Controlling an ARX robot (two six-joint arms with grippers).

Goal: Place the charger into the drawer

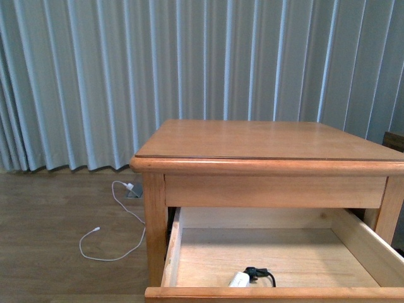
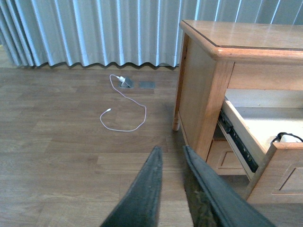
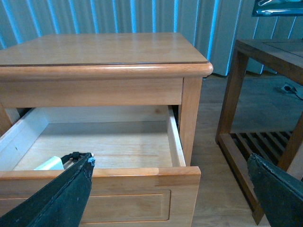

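Observation:
The upper drawer of the honey-coloured nightstand stands pulled open, pale wood inside. The charger, a white cube with a short black coiled cable, lies on the drawer floor close behind the front panel. It also shows in the right wrist view and just over the drawer front in the left wrist view. My right gripper is open and empty, in front of the drawer front. My left gripper is partly open and empty, low over the floor left of the nightstand.
A long thin white cable lies on the wooden floor left of the nightstand, running to a floor socket. Curtains hang behind. A darker wooden table with a slatted lower shelf stands to the right. The lower drawer is closed.

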